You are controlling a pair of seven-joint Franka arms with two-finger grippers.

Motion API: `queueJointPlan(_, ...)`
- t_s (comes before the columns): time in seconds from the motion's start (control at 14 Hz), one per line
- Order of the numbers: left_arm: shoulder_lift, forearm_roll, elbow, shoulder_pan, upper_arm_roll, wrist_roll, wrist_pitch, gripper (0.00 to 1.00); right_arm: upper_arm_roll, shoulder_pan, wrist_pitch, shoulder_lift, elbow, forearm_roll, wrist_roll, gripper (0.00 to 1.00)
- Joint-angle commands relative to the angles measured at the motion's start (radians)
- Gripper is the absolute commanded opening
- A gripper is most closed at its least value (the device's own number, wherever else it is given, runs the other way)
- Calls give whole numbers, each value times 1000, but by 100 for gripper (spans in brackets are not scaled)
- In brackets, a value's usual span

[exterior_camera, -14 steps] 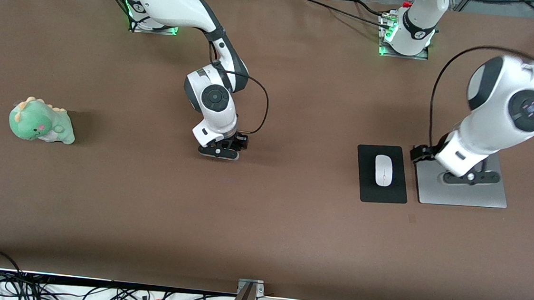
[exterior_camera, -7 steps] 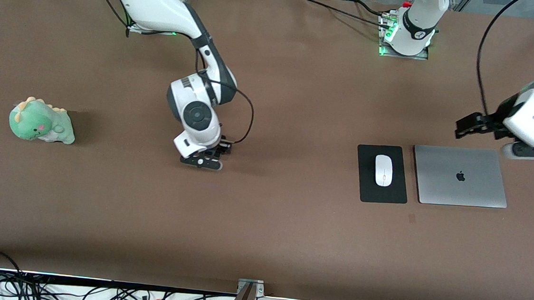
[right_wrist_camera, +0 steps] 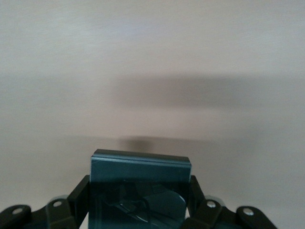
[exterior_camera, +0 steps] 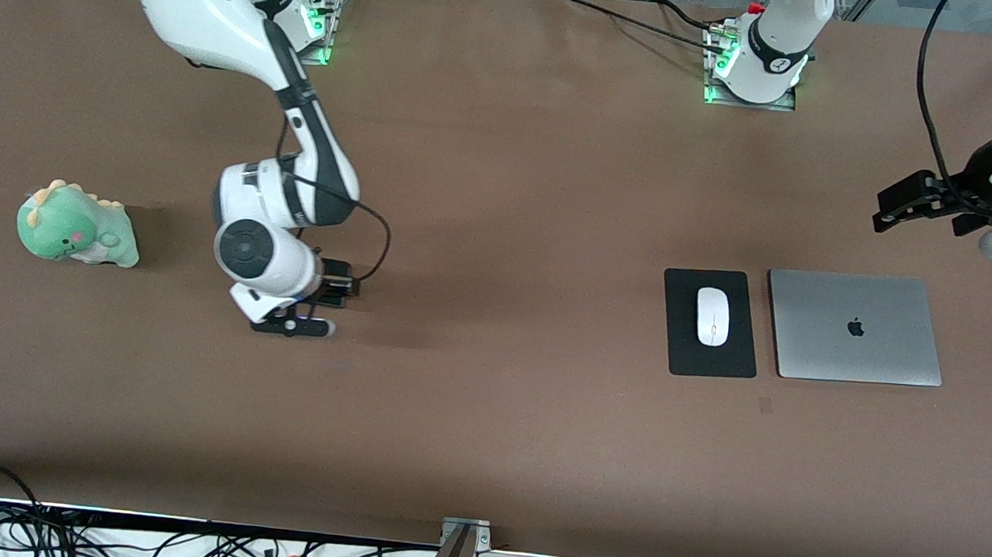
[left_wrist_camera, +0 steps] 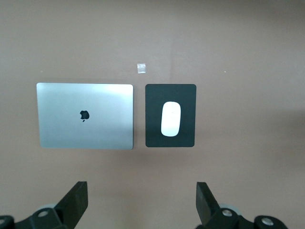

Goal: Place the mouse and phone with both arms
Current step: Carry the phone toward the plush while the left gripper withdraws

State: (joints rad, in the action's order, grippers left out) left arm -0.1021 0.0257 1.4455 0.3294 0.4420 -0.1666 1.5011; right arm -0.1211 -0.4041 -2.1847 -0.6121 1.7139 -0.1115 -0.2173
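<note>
Since the earlier frames: right gripper [exterior_camera: 317,304] shifted toward the dinosaur [exterior_camera: 78,224], clamped on the phone [right_wrist_camera: 140,191] over bare table [exterior_camera: 483,437]; left gripper [exterior_camera: 918,204] lifted off the laptop [exterior_camera: 855,328], now at the table's edge at that arm's end, fingers [left_wrist_camera: 76,202] spread wide. Broad open brown surface mid-table. One laptop, one pad [exterior_camera: 710,323] at its 9 o'clock, one mouse [exterior_camera: 713,316] lying on the pad, one dinosaur.

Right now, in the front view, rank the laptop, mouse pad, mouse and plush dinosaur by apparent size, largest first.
1. laptop
2. mouse pad and plush dinosaur: too alike to rank
3. mouse
</note>
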Motion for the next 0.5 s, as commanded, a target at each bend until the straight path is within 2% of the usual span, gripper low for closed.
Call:
queueJointPlan(0.0,-13,-12,-27,0,6,16,-21,100,8,80,-19,115,123,-20,97,38)
queueJointPlan(0.14,-13,-12,-25,-1,7,18,-21,100,-17,157,-87,162,215,-22,259,38)
queueJointPlan(0.29,4,-9,-14,-15,1,24,-15,100,-17,235,-145,173,271,-23,326,38)
queueJointPlan(0.36,4,-3,-14,-51,-20,24,-15,100,-17,254,-185,172,292,-23,346,38)
queueJointPlan(0.43,5,-3,-13,-113,-96,24,-15,100,-17,261,-249,169,326,-30,354,38)
